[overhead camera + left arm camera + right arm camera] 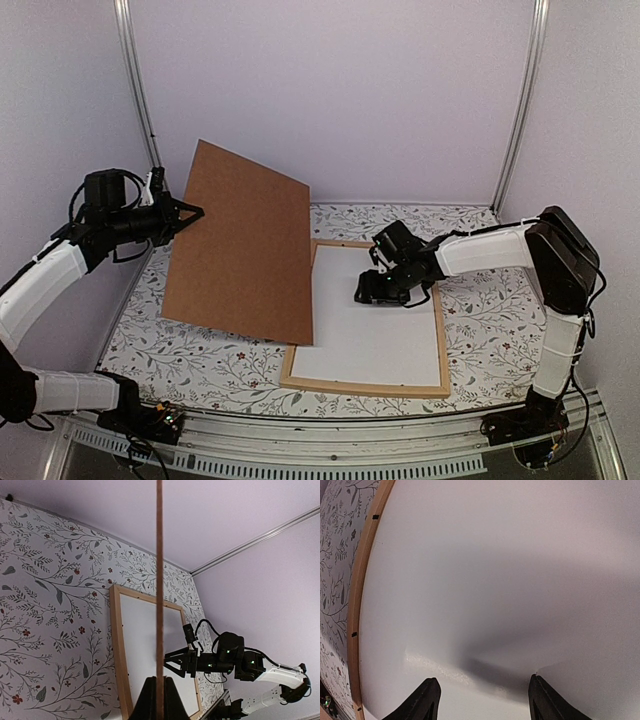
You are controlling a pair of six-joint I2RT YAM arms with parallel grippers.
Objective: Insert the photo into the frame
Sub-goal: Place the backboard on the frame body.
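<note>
Surface: I am working on a table [480,310] whose top is white, printed with leafy sprigs and small red flowers.
Room: pale lilac walls [330,90] close it in at the back and both sides, and metal posts [137,80] rise in the upper corners.
Frame: the frame [365,386] lies flat at lower centre of the overhead view, with its light wood bars on the tabletop.
Photo: the photo [370,340] lies inside the frame, plain white side up, reaching from bar to bar.
Backing board: a brown backing board [245,245] stands tilted across the left half of the overhead view. Its lower right corner hides most of the frame's left bar and a strip of the white sheet.
Left gripper: my left gripper [185,212] is at the board's upper left edge, fingers pinched on it.
Right gripper: my right gripper [365,295] hangs over the upper part of the photo, fingers spread and gripping nothing.
Left wrist view only: the board shows edge-on as a thin brown line up the middle, clamped at bottom centre. The right gripper [172,661] is at lower right.
Right wrist view only: two dark fingertips [422,700] sit apart at the bottom edge, low over the white sheet, and I cannot tell if they touch it. Small dark tabs [375,516] dot the frame's inner edge at left.
</note>
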